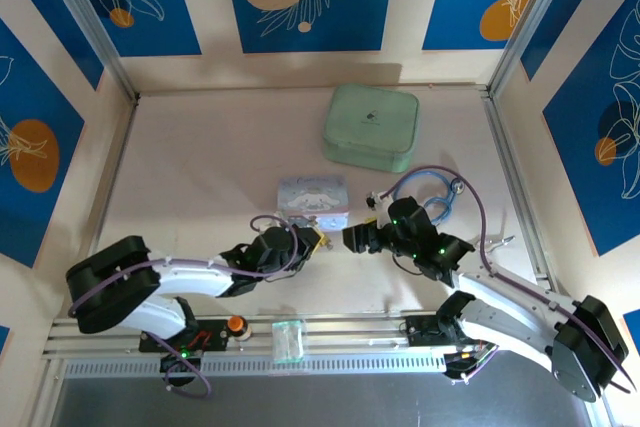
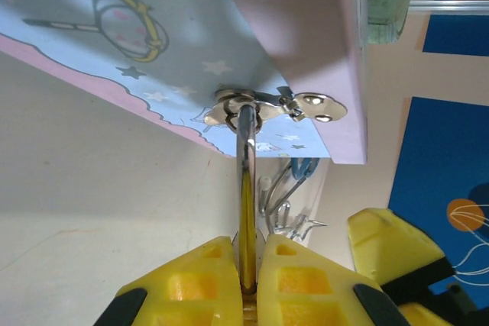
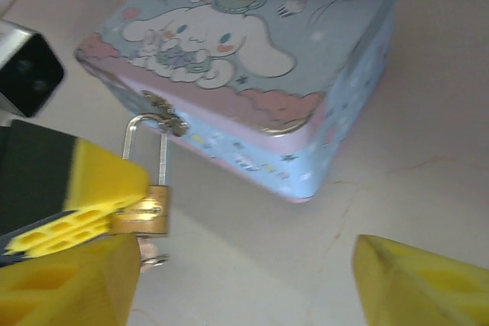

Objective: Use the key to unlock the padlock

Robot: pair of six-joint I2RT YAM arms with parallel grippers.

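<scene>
The left pincer [image 2: 246,253] is clamped tight on the padlock [image 3: 147,215], its yellow fingers [image 2: 191,284] pressed on either side of the brass body. In the left wrist view the silver shackle runs straight up toward 12 o'clock from between those fingers and passes through the hasp [image 2: 306,103] on the front edge of the cartoon tin [image 3: 252,59]. So the padlock hangs off the tin, well above the table [image 1: 200,167], at the tin's near side.

The right pincer [image 3: 244,248] stands wide open and holds nothing. In the right wrist view the padlock lies at about 9 to 10 o'clock from the gap, close beside the pincer's left-hand finger. A small silvery piece, by its look the key [image 3: 155,259], pokes out just under the padlock's body. Whether it sits in the keyhole I cannot tell. The tin fills the 12 o'clock side.

From above, the two pincers face each other nearly tip to tip at the tin's 6 o'clock edge. A pale green case [image 1: 370,127] lies at 1 o'clock from the tin, and a looped blue tube [image 1: 430,187] at 3 o'clock, just behind the right wrist. The left pincer's finger covers one flank of the padlock.
</scene>
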